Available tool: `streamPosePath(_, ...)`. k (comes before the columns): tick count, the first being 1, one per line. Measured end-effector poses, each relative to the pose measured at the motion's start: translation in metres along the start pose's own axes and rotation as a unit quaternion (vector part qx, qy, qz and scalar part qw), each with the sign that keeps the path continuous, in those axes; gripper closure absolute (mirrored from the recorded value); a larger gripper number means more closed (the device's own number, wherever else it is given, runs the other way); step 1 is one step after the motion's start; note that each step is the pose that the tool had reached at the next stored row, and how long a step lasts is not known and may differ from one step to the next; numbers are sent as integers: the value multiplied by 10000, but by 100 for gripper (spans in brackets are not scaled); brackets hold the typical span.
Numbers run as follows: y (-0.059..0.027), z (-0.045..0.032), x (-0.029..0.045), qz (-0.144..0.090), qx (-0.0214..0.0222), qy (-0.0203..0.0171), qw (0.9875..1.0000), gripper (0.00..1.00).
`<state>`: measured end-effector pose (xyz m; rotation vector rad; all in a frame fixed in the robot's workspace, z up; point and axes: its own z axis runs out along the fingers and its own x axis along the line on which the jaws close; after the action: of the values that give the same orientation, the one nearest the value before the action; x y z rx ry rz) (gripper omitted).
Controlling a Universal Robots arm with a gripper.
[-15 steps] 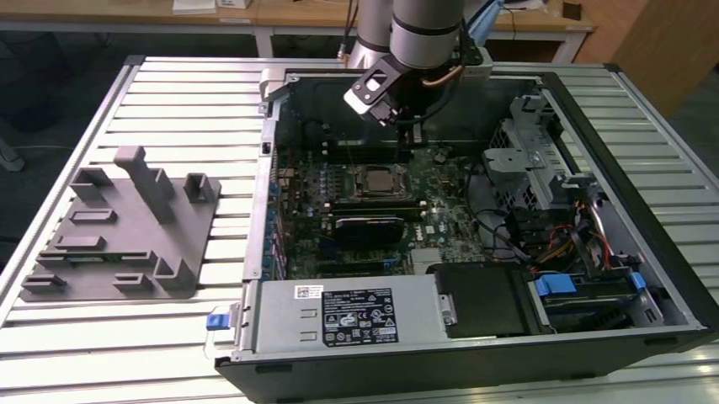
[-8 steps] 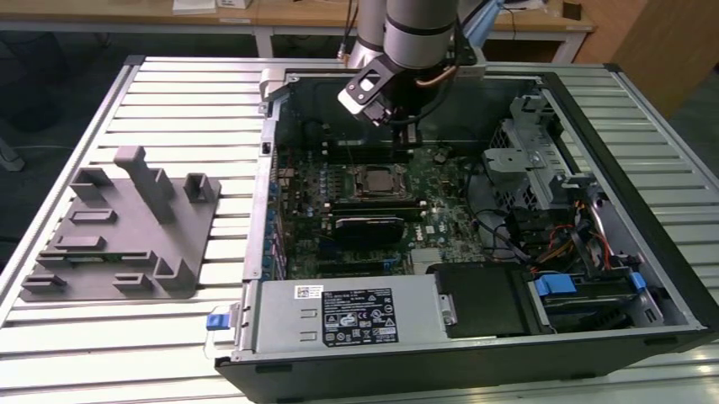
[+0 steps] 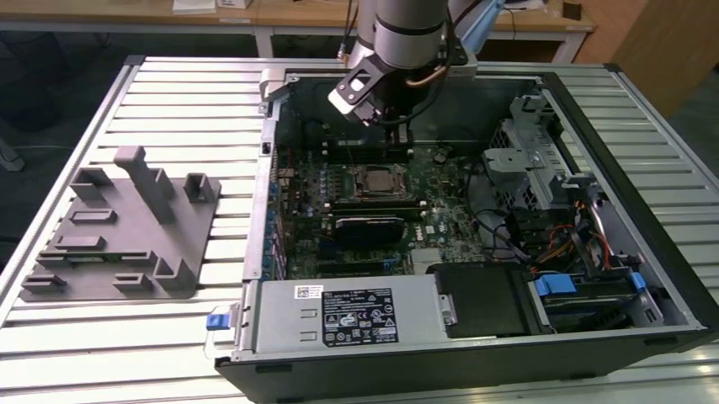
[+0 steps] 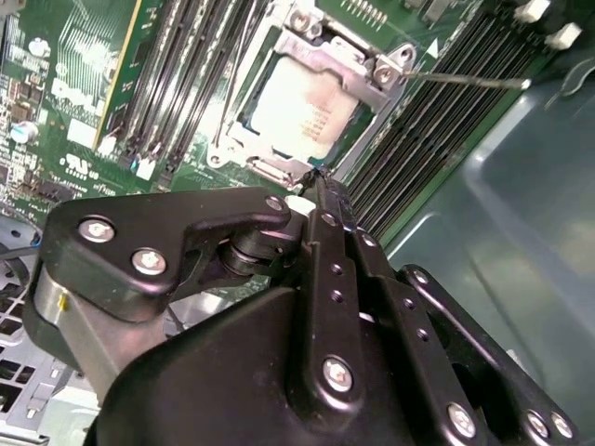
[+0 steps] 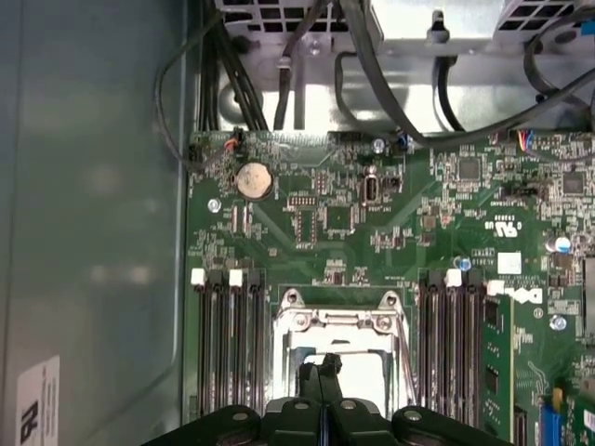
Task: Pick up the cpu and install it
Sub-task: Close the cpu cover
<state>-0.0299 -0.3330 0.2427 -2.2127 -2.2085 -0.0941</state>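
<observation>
Hovering over the open computer case [image 3: 629, 126], the claw [image 4: 316, 178] has its two fingers pressed together tip to tip, with nothing between them; both wrist views show the dark fingers meeting in a thin seam. The cpu [image 4: 302, 111] is not in the claw. It lies flat in the socket frame [image 4: 349, 65] on the green motherboard [image 5: 372, 223], its silver top facing up and the metal frame bordering it on all sides. In the second wrist view the closed fingertips sit just off one edge of the socket frame, apart from the cpu. A thin metal lever [image 4: 465, 80] juts out from a corner of the frame, across the black memory slots [image 4: 437, 130] that run along both sides of the socket. In the exterior view the cpu [image 3: 380, 179] sits near the middle of the board. A grey moulded plastic tray [image 3: 113, 236] with upright posts lies on the slatted table [image 3: 180, 93], well apart from the case on the exterior view's left.
</observation>
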Motion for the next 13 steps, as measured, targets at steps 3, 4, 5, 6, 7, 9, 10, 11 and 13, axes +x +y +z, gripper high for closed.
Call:
streamPosePath(3, -47, -2, 0, 2, 0, 7, 10000, 89)
streamPosePath(4, -64, -2, 0, 2, 0, 9, 10000, 89)
streamPosePath(5, -82, -2, 0, 3, 0, 10, 10000, 89)
streamPosePath(6, -102, -3, 0, 4, 0, 11, 10000, 89)
streamPosePath(7, -120, -4, 0, 4, 0, 12, 10000, 89)
streamPosePath(9, -142, -3, 0, 4, 0, 12, 10000, 89)
streamPosePath(10, -142, -2, 0, 4, 0, 12, 10000, 89)
streamPosePath(11, -142, -1, 0, 4, 0, 12, 10000, 89)
streamPosePath(13, -143, 0, -1, -2, 1, 12, 10000, 89)
